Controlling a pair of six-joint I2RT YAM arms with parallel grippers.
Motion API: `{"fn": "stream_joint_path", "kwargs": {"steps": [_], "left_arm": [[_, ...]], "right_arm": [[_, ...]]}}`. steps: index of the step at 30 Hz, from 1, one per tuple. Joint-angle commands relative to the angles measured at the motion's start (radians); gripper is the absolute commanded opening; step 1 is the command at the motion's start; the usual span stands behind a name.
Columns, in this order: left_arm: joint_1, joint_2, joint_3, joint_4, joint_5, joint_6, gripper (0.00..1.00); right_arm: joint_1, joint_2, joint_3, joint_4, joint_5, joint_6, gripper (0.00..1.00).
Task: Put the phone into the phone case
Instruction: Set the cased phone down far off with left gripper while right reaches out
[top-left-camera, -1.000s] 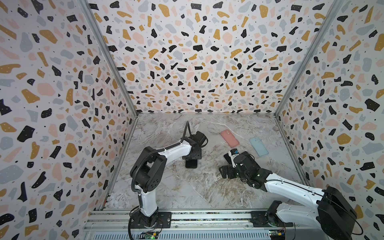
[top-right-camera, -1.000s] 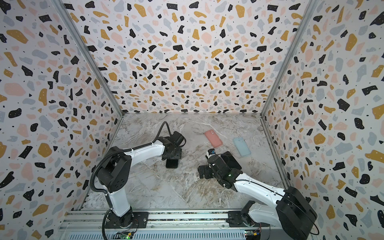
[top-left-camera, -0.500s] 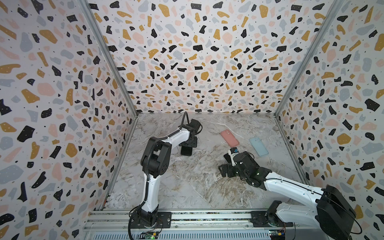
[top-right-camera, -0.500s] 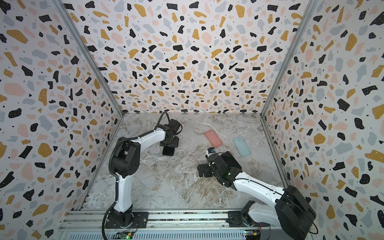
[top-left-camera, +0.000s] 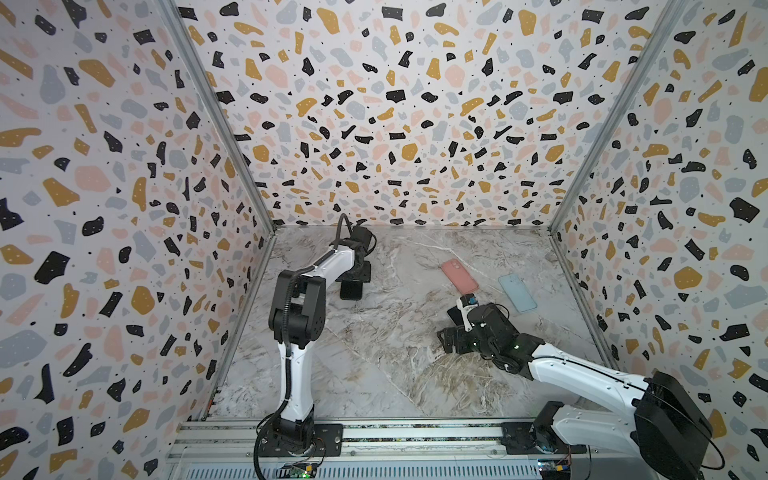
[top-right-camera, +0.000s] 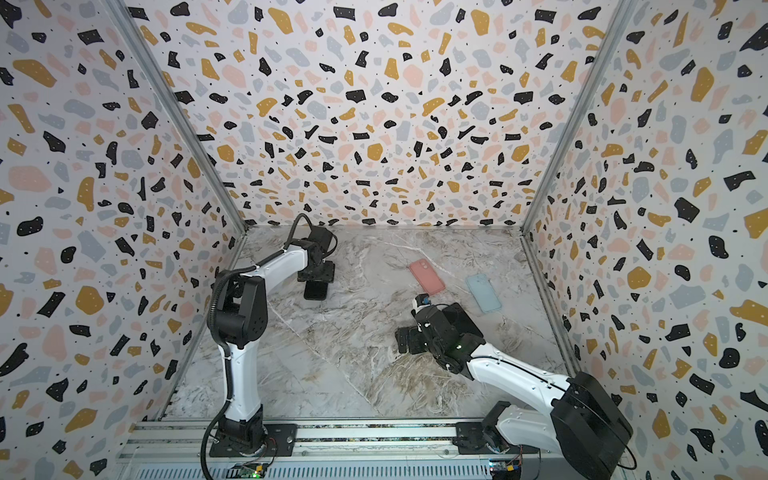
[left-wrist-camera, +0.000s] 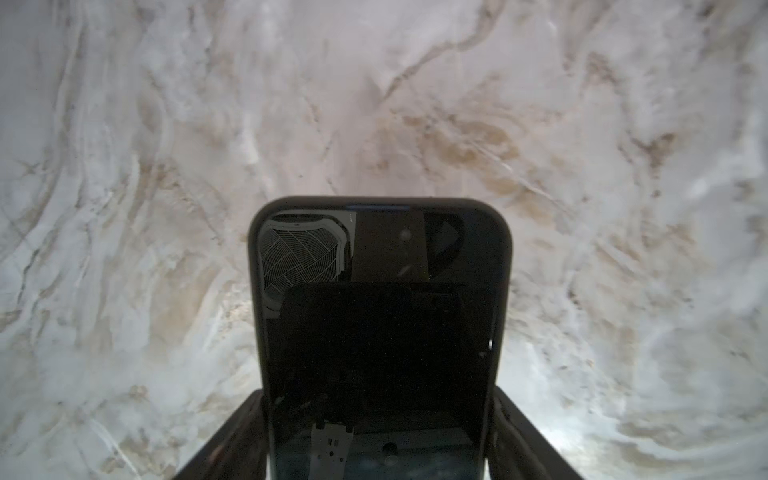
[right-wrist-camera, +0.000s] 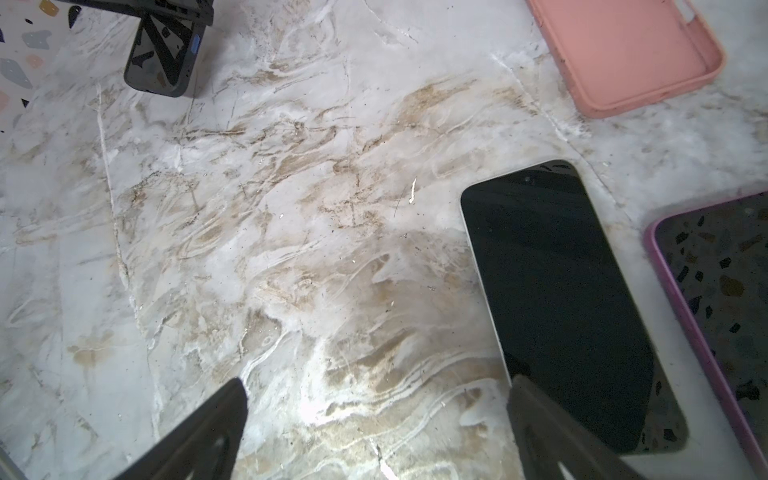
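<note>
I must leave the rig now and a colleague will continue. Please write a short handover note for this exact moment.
Left gripper: shut on a phone in a dark case, at the back left of the table.
Right gripper: open and empty, over the table beside the bare phone.
Pink case and light blue case: lying on the table farther back, apparently empty.
Done: the held phone looks cased; a phone in a purple case lies beside the bare phone.
Left: put the bare phone into a case.
</note>
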Motion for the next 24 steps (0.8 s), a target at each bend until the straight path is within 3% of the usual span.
{"fn": "stream_joint_path", "kwargs": {"steps": [1,10,24], "left_arm": [[0.03,0.004,0.038,0.018,0.021,0.02,0.66],[0.093,0.051,0.046,0.038,0.115,0.061,0.66],[0.101,0.069,0.009,0.053,0.082,0.048,0.78]], "right_arm": [[-0.004,-0.015,0.04,-0.016,-0.011,-0.01,0.99],[-0.004,-0.017,0.038,-0.019,-0.01,-0.008,0.99],[-0.004,-0.007,0.034,-0.006,-0.017,-0.006,0.99]]}}
